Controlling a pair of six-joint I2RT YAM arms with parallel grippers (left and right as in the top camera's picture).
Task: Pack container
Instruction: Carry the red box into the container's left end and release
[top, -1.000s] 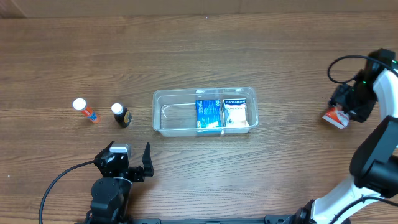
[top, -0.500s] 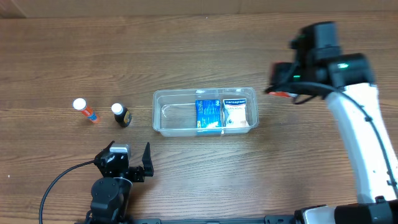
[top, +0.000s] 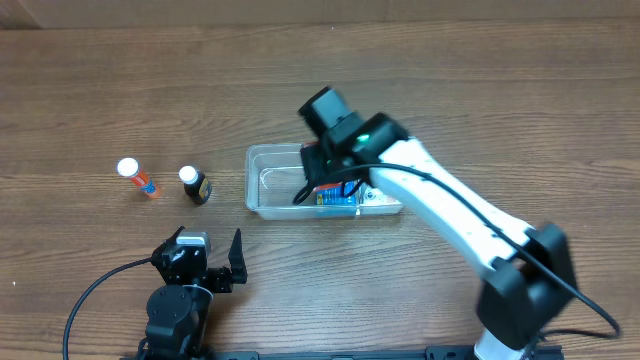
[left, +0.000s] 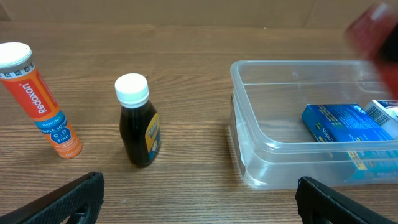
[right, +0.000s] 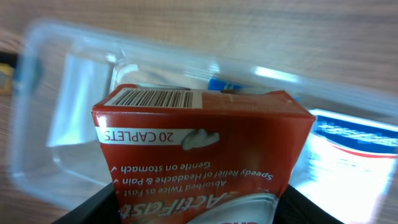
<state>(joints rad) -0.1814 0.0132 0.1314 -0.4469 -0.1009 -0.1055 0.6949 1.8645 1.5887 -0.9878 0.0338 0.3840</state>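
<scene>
The clear plastic container (top: 262, 187) sits mid-table and holds a blue box (top: 335, 200) and a white box (top: 381, 197); it also shows in the left wrist view (left: 249, 137) and the right wrist view (right: 37, 143). My right gripper (top: 322, 172) is shut on a red box (right: 199, 155) and holds it over the container's middle. The red box shows only as a sliver from overhead (top: 311, 160). My left gripper (top: 205, 262) is open and empty at the table's front left.
A dark bottle with a white cap (top: 194, 185) (left: 138, 124) and an orange tube with a white cap (top: 137, 178) (left: 43, 102) stand left of the container.
My right arm has swung left from the table's right side, carrying the red box to above the container. The left arm has not moved.
</scene>
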